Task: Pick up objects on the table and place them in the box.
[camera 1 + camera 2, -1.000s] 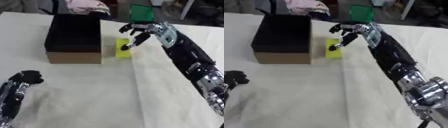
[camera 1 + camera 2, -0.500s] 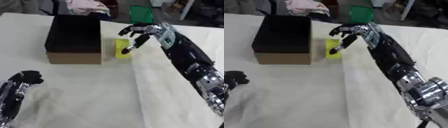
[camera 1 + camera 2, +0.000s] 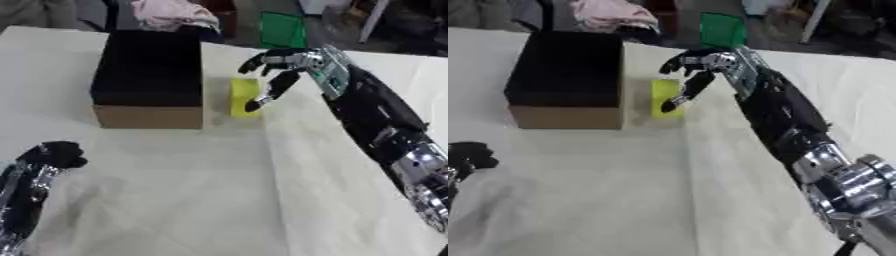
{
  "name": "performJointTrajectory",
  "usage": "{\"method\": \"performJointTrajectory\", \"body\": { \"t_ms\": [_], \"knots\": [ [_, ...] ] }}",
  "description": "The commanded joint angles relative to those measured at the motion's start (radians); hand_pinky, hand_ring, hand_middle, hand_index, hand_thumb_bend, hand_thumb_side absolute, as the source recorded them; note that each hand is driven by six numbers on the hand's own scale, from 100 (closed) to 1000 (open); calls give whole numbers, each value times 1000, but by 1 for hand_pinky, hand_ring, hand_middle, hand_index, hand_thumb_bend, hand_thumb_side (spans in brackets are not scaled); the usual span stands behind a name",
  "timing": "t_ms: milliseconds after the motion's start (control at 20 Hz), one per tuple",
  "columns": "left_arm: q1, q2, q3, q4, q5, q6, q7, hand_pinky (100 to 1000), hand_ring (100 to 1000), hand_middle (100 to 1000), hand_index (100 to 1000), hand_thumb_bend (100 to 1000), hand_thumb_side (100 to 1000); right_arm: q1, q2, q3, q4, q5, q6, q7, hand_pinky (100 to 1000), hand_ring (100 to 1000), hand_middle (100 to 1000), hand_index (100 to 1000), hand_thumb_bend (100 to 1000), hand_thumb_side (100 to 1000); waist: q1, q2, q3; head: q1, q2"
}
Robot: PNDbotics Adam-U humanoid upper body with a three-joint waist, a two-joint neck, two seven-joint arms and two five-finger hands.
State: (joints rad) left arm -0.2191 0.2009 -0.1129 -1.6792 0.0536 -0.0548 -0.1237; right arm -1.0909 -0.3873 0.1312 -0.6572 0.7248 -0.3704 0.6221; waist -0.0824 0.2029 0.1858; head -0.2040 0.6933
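Note:
A yellow block (image 3: 244, 96) lies on the white table just right of the box (image 3: 149, 75), a brown carton with a dark open inside. My right hand (image 3: 284, 65) hovers over the block with its fingers spread and relaxed; the thumb reaches down to the block's near right corner, and the fingers curve above its far end without closing on it. My left hand (image 3: 54, 154) rests at the lower left, far from both, its fingers curled and holding nothing.
A green container (image 3: 282, 30) and a pink cloth (image 3: 171, 12) sit beyond the table's far edge. The white tablecloth (image 3: 219, 190) stretches across the foreground between my arms.
The right hand has shifted slightly down and sideways over the yellow block, with its thumb stretched down toward it. The block and the left hand have stayed put.

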Motion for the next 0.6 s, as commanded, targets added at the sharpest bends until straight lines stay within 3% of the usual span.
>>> {"method": "performJointTrajectory", "body": {
  "t_ms": [50,600],
  "knots": [
    [-6,0,3,-17,3,-1,3,703,598,571,672,460,672,-18,-17,-10,0,13,0,-20,862,972,895,946,764,588,7,-18,2,-2,-6],
    [-9,1,3,-18,2,-1,3,702,597,570,671,460,672,-10,-14,-20,28,121,45,-221,843,942,869,935,786,532,9,-13,5,-9,-15]
  ]
}}
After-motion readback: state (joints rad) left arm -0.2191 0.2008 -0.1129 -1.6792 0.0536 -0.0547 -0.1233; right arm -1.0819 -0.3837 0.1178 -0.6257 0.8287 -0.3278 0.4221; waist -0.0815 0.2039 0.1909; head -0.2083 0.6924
